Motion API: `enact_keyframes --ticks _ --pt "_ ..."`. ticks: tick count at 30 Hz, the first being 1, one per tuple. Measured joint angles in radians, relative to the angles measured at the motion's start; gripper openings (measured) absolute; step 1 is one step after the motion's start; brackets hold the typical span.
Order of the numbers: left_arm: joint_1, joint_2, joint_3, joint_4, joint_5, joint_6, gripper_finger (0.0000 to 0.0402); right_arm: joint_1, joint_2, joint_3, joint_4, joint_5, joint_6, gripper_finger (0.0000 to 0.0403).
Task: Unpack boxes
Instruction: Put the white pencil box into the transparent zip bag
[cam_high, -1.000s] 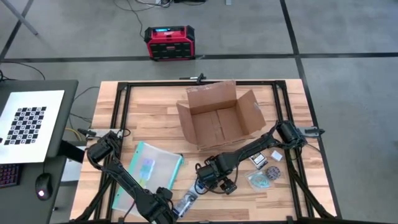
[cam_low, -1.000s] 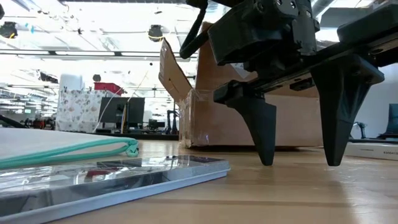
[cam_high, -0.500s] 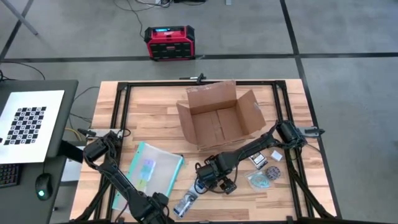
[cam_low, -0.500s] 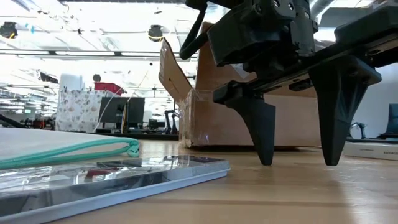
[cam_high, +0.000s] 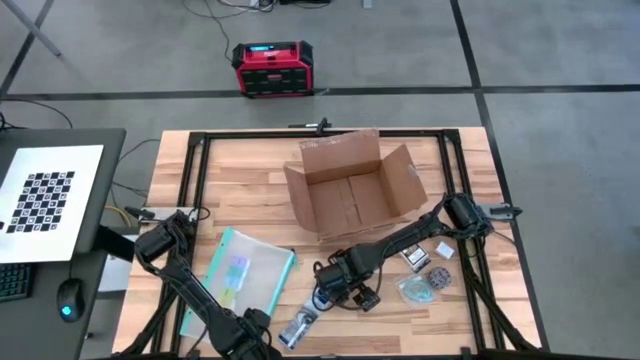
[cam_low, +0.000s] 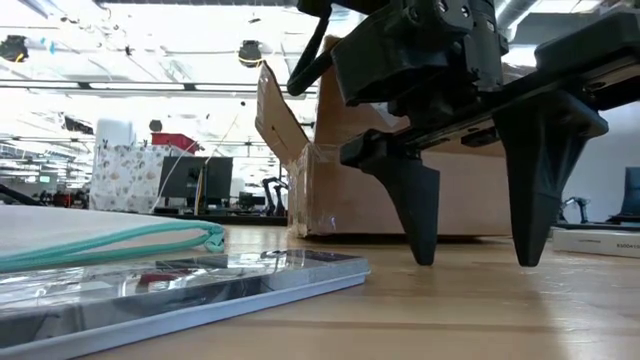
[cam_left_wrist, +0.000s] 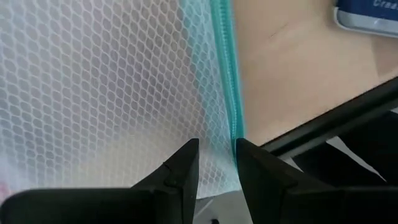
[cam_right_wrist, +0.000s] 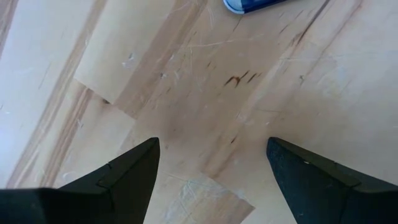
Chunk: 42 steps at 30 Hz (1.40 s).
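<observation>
The brown cardboard box (cam_high: 350, 190) stands open at the table's middle back, its flaps spread; the low view shows its side (cam_low: 330, 190). A clear mesh pouch with a teal edge (cam_high: 240, 272) lies flat at the near left. My left gripper (cam_left_wrist: 216, 149) points down at the pouch's near right corner, its fingers a narrow gap apart astride the teal edge (cam_left_wrist: 225, 74). My right gripper (cam_low: 475, 262) stands wide open in front of the box, close over bare wood (cam_right_wrist: 211, 93), with nothing between its fingers. My left gripper points down at the pouch's teal edge (cam_left_wrist: 234, 127), near the pouch's near right corner, and the edge runs into the narrow gap between the fingers. I cannot tell whether the fingertips touch the pouch. The pouch lies flat on the table.
A flat silver pack (cam_high: 300, 325) lies between the two grippers near the front edge. Small packets (cam_high: 418, 272) lie at the near right. A black frame rail (cam_high: 195, 180) runs round the table. A red and black case (cam_high: 272, 68) stands on the floor behind.
</observation>
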Motion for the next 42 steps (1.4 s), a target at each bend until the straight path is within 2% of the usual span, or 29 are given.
enact_keyframes --ticks 13,20,28,33,42 --pt "0.009 0.032 0.002 -0.042 0.000 0.015 0.0083 -0.005 0.002 0.000 0.005 0.000 0.000 0.0290" --pt "0.025 0.038 0.025 -0.072 -0.012 0.005 0.0007 -0.001 0.002 0.001 -0.012 0.000 0.027 0.0290" --pt "0.015 0.016 0.161 -0.261 -0.219 -0.129 0.0001 0.011 -0.055 0.000 -0.011 0.001 0.021 0.0290" --pt "-0.011 0.010 0.228 -0.346 -0.340 -0.217 0.0000 0.001 -0.116 0.001 0.133 0.002 0.016 0.0290" --pt "-0.030 0.009 0.230 -0.351 -0.348 -0.258 0.0000 0.048 -0.035 0.001 0.483 -0.023 -0.016 0.0290"
